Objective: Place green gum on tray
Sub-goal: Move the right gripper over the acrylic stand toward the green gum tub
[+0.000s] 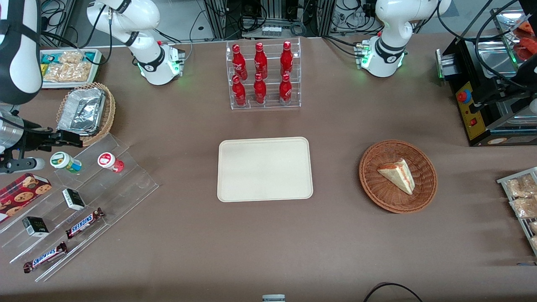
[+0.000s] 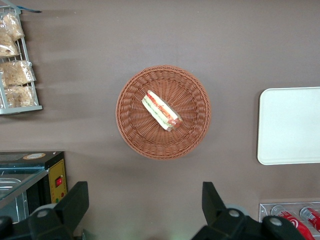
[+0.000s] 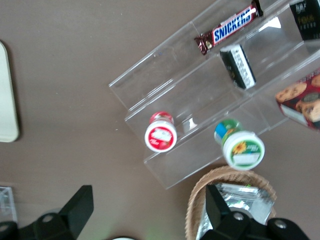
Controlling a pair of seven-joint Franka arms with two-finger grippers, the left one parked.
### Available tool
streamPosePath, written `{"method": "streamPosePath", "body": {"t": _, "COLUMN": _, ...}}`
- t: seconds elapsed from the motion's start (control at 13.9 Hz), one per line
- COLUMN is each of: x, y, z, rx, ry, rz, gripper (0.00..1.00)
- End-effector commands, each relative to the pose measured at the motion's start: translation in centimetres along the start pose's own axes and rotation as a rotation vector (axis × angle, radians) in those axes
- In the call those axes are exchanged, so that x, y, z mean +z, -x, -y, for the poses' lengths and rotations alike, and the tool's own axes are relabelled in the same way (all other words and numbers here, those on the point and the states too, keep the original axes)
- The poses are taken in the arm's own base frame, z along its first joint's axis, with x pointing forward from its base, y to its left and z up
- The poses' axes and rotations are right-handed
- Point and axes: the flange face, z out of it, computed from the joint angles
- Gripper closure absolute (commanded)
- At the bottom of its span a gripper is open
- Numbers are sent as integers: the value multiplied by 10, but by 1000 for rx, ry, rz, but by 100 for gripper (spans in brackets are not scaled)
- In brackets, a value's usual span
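The green gum (image 1: 63,161) is a small bottle with a white lid and a green round label, on the upper step of a clear acrylic stand (image 1: 90,201). It also shows in the right wrist view (image 3: 243,149). My right gripper (image 1: 70,138) hangs open and empty above the edge of the foil-tray basket, just farther from the front camera than the gum; in the right wrist view (image 3: 147,200) its fingers (image 3: 80,200) stand wide apart. The cream tray (image 1: 265,168) lies bare at mid-table, well away toward the parked arm; its edge shows in the wrist view (image 3: 6,100).
A red-lidded gum bottle (image 1: 110,161) stands beside the green one on the next step down. Snickers bars (image 1: 84,222), small black boxes (image 1: 73,199) and a cookie box (image 1: 21,191) share the stand. A wicker basket with a foil tray (image 1: 86,111), a cola rack (image 1: 263,75) and a sandwich basket (image 1: 397,176) stand around.
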Motion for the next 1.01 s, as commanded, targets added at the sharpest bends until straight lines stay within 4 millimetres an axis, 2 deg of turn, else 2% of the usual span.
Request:
{"method": "streamPosePath", "body": {"t": 0.0, "x": 14, "y": 9, "z": -29, "rx": -155, "ry": 12, "rz": -28, "gripper": 0}}
{"method": "streamPosePath", "body": {"t": 0.14, "x": 29, "y": 16, "z": -53, "rx": -264, "ry": 19, "rz": -50, "gripper": 0}}
{"method": "streamPosePath", "body": {"t": 0.36, "x": 40, "y": 20, "z": -74, "rx": -411, "ry": 37, "rz": -75, "gripper": 0}}
{"method": "streamPosePath", "body": {"t": 0.65, "x": 60, "y": 28, "z": -97, "rx": -536, "ry": 58, "rz": -97, "gripper": 0}}
{"method": "streamPosePath", "body": {"t": 0.93, "x": 76, "y": 33, "z": -108, "rx": -587, "ry": 75, "rz": -115, "gripper": 0}}
